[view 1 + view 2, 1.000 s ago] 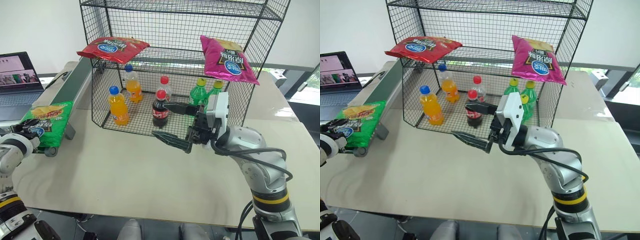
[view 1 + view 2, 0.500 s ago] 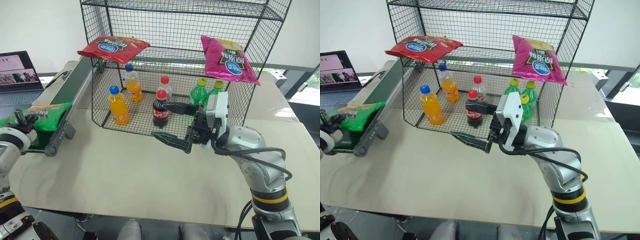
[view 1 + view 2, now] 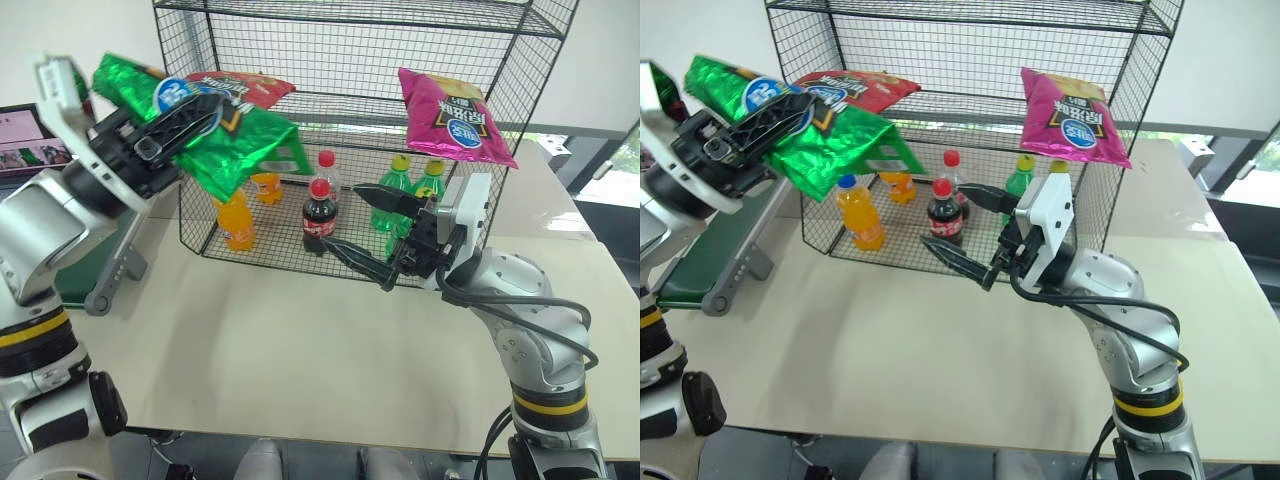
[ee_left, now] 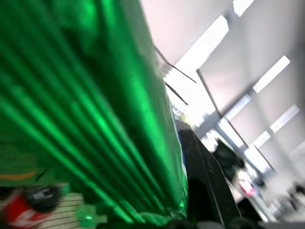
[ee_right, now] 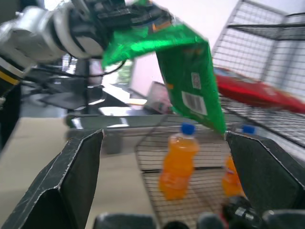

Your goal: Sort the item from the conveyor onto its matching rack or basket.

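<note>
Green chip bag [image 3: 215, 135] is hanging clamped in the left gripper [image 3: 175, 120], just outside the black wire rack [image 3: 350, 60], beside the red bag [image 3: 245, 88]; long axis slanting down toward the rack. Right gripper [image 3: 375, 230] is waiting spread, empty. Blue-white oval logo [image 3: 758, 93], writing unreadable.
</note>
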{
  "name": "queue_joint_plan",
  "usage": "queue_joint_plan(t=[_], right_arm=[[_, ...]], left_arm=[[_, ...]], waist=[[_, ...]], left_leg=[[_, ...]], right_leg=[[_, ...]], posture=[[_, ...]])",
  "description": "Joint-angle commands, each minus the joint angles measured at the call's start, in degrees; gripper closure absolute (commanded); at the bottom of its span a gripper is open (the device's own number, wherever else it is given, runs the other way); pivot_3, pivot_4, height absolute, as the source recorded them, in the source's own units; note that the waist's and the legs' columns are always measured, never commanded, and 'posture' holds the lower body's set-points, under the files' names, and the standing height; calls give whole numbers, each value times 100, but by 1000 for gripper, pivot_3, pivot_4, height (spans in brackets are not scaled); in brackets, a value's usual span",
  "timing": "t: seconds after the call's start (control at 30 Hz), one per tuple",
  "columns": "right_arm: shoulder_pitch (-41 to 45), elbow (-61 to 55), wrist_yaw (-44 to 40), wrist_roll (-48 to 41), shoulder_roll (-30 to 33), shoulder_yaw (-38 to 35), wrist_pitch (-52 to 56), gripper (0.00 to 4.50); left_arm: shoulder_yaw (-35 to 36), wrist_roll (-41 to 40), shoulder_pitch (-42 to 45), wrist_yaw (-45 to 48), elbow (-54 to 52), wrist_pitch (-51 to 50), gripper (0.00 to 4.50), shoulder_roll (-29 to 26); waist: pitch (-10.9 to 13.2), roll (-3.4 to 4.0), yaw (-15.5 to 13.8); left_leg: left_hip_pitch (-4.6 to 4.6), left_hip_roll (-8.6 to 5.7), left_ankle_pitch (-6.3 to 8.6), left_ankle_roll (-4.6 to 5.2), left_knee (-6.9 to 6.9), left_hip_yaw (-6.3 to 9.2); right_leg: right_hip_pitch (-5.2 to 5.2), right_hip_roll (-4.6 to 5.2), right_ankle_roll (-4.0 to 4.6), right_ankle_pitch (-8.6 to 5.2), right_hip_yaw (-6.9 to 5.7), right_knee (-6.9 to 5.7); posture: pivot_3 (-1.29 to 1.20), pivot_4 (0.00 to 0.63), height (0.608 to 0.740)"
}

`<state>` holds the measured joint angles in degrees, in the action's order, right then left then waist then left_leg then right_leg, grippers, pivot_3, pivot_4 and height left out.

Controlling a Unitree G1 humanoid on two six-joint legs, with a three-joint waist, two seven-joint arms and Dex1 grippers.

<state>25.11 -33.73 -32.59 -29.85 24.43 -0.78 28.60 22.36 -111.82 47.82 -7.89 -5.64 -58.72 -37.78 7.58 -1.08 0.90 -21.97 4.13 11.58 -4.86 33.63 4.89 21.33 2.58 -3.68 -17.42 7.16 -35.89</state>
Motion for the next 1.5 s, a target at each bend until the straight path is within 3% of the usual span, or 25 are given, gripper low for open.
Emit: queue_joint_plan(t=[0.03,0.27,0.47,0.63,0.83,1.17,1.5], right_arm=[[62,-614,826,145,-58,-365,244,0],[402,-1129,1995,681,-210,-613,351,0],[198,-1211,2217,982,-240,-415,398,0],[20,-1212,2254,1054,-326,-205,425,0],[-6,-1236,2207,1044,-375,-165,373,0],[-213,-1144,2178,1260,-434,65,308,0],[-273,-1144,2222,1488,-557,93,353,0]], left_arm=[[-423,137,796,417,413,142,4427,172],[-1048,2724,2245,1627,2030,1264,4427,1014],[-1257,4210,1925,2013,2129,2010,4427,1826],[-1076,4288,1095,1554,1634,1700,4427,2357],[-606,3760,418,449,1043,1287,4427,2794],[-413,4028,944,-38,1536,1546,4427,3301],[7,4725,1615,-768,2478,2668,4427,4134]], waist=[[0,0,4],[1,11,-2],[2,12,-15],[5,17,15],[6,15,-4],[6,14,-26],[7,12,-8]], left_leg=[[-1,0,0,0,1,0],[4,-6,-1,1,2,0],[-8,-9,-2,0,-1,0],[-5,-8,-2,2,5,0],[-7,-8,-2,5,20,1],[-8,-11,-3,5,22,2],[-7,-13,-3,5,19,2]], right_leg=[[1,0,0,0,0,1],[0,0,0,0,3,2],[2,2,-1,0,4,18],[0,1,-2,-1,10,9],[-4,2,-7,1,11,4],[-8,3,-9,3,8,9],[-8,2,-9,2,10,15]], posture=[[0,150,740],[0,150,740],[0,150,740],[0,150,740],[0,150,740],[0,150,740],[0,150,740]])
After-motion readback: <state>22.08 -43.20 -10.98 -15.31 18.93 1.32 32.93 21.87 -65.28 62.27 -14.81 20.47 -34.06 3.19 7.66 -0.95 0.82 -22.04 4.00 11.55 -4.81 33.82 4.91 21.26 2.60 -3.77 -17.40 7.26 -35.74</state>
